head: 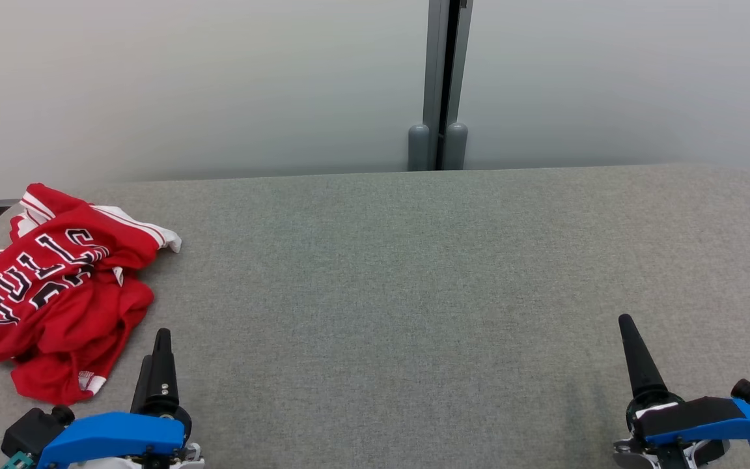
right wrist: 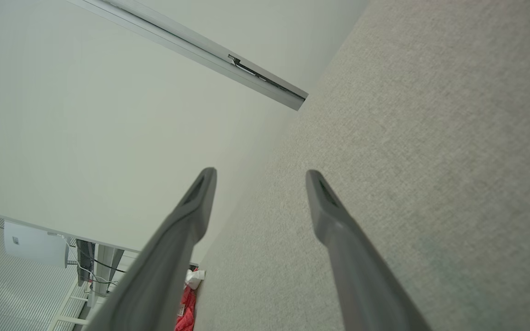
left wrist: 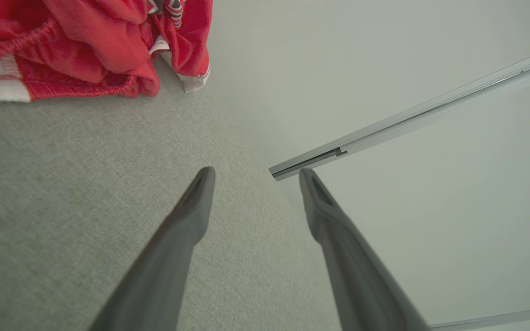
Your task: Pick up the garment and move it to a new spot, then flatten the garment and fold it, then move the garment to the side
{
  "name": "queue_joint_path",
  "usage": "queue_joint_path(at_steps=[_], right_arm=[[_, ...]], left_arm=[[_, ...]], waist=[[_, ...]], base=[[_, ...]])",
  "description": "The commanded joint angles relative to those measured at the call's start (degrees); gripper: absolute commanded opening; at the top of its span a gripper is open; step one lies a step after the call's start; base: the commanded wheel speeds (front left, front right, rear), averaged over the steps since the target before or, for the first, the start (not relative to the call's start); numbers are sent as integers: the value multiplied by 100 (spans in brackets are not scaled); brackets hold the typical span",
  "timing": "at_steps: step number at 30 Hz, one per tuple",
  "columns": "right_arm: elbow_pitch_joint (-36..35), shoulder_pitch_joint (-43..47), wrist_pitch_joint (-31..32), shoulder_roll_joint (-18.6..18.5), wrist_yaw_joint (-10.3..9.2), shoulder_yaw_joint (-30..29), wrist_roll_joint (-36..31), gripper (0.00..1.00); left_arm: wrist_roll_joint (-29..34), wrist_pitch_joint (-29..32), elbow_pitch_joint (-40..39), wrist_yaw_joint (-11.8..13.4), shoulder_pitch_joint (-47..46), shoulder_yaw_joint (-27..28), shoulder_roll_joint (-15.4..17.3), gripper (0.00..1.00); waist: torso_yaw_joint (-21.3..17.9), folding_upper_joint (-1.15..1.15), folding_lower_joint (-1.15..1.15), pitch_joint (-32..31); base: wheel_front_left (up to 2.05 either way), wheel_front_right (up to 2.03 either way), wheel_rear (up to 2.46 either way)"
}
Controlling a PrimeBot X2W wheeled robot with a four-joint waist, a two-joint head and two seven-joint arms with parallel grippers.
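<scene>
Nearest me, my dark-fingered left tool (head: 155,345) and right tool (right wrist: 260,171) both stand open — the crumpled red jersey with white trim (head: 62,293) lies at the left of the grey fabric tabletop (head: 414,273), just beside the left tool.

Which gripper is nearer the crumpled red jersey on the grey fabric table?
Left. The left gripper sits just off the near edge of the crumpled red jersey, not touching it, jaws open. The right gripper is far across the grey fabric table, jaws also open.
</scene>
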Motion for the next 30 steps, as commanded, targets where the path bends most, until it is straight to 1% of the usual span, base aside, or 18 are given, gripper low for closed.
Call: queue_joint_path(at_steps=[1,9,10,17,30], right_arm=[[-91,-140,-62,-35,20,7,-252,100],[-160,-114,-229,-41,22,36,-883,100],[-158,-112,-266,-42,23,46,-1059,100],[-99,-126,-362,-46,25,11,-1691,100],[-125,-121,-478,-54,29,6,-2632,100]], left_arm=[[240,-56,-100,26,-81,-45,58,100],[1048,-224,-63,111,-83,-251,166,100],[1220,-264,-60,127,-73,-297,183,100],[1766,-394,-72,194,-50,-399,218,100],[2644,-621,-52,294,-29,-568,278,100]], waist=[[1,0,0,-1],[5,0,0,1],[7,0,0,-1],[24,0,0,-6],[45,0,0,1]], base=[[0,0,0],[0,0,0],[0,0,0],[0,0,0],[0,0,0]])
